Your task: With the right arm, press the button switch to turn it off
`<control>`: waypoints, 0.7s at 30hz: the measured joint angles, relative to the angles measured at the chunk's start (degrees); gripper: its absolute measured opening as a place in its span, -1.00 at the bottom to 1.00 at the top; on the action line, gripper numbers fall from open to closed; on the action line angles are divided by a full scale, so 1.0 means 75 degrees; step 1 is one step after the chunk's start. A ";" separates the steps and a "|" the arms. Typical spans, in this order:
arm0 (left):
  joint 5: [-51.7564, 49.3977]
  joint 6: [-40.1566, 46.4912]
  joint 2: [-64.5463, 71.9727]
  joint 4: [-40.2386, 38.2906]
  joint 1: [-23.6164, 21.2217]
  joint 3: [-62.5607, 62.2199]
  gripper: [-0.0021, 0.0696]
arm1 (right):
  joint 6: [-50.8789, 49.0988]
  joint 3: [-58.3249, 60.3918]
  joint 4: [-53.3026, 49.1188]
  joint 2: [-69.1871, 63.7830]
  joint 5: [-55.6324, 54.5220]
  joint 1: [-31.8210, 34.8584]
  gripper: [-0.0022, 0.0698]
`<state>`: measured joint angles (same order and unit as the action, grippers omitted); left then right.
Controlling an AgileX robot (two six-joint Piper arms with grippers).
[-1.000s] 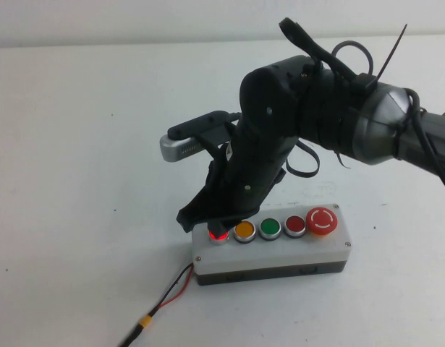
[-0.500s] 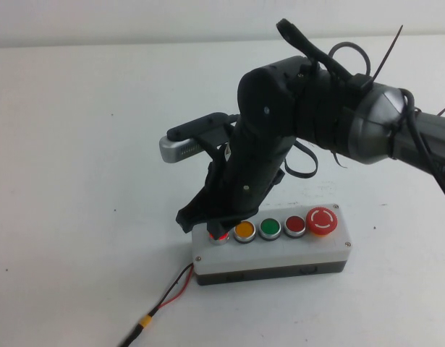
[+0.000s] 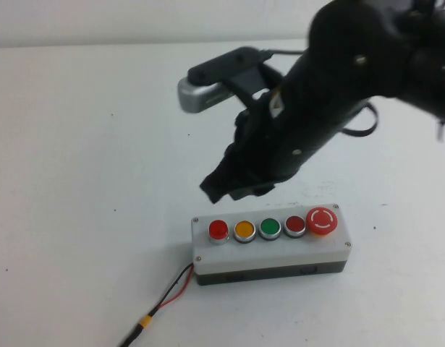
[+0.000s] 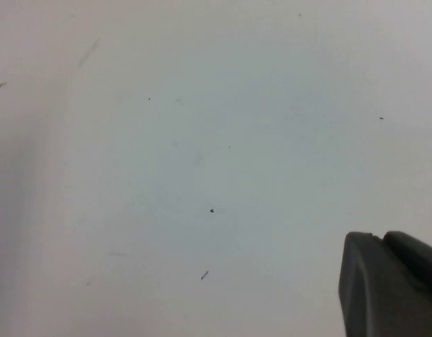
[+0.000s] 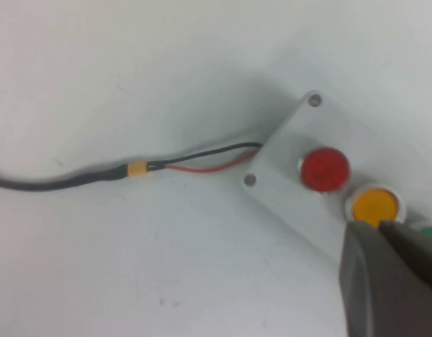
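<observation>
The grey button box (image 3: 269, 254) stands near the table's front. The button switch (image 3: 218, 230), a small round red button with a silver collar, sits at the left end of its row and does not glow; it also shows in the right wrist view (image 5: 325, 169). My right gripper (image 3: 226, 189) is shut and empty, hanging above and just behind the box's left end, clear of the button. In its wrist view the right gripper's tip (image 5: 374, 228) lies over the yellow button. My left gripper (image 4: 374, 242) is shut and empty over bare table, out of the high view.
On the box, right of the switch, are a yellow button (image 3: 244, 230), a green one (image 3: 270, 228), a darker red one (image 3: 294, 225) and a large red mushroom button (image 3: 321, 220). A red and black cable (image 3: 164, 300) runs off the box's left end toward the front edge.
My right gripper has lifted up and back off the button switch. The button, pressed and glowing red before, now shows uncovered and unlit.
</observation>
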<state>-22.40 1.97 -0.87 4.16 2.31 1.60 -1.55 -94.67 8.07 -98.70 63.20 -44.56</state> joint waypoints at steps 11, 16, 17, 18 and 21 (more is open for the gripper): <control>0.0000 0.0000 0.0000 0.0000 0.0000 0.0000 -0.95 | 0.0000 0.2265 -0.0261 0.3263 0.0102 0.0000 -0.98; 0.0000 0.0000 0.0000 0.0000 0.0000 0.0000 -0.95 | 0.0000 0.2448 -0.0297 0.3639 0.0824 0.0000 -0.98; 0.0000 0.0000 0.0000 0.0000 0.0000 0.0000 -0.95 | 0.0000 0.2448 -0.0317 0.3654 0.0895 0.0000 -0.98; 0.0000 0.0000 0.0000 0.0000 0.0000 0.0000 -0.95 | 0.0000 0.2448 -0.0335 0.3659 0.0927 0.0000 -0.98; 0.0000 0.0000 0.0000 0.0000 0.0000 0.0000 -0.95 | 0.0000 0.2465 -0.0505 0.3672 0.0997 0.0000 -0.98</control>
<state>-22.40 1.97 -0.87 4.16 2.31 1.60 -1.55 -76.19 4.29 -71.16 70.69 -44.56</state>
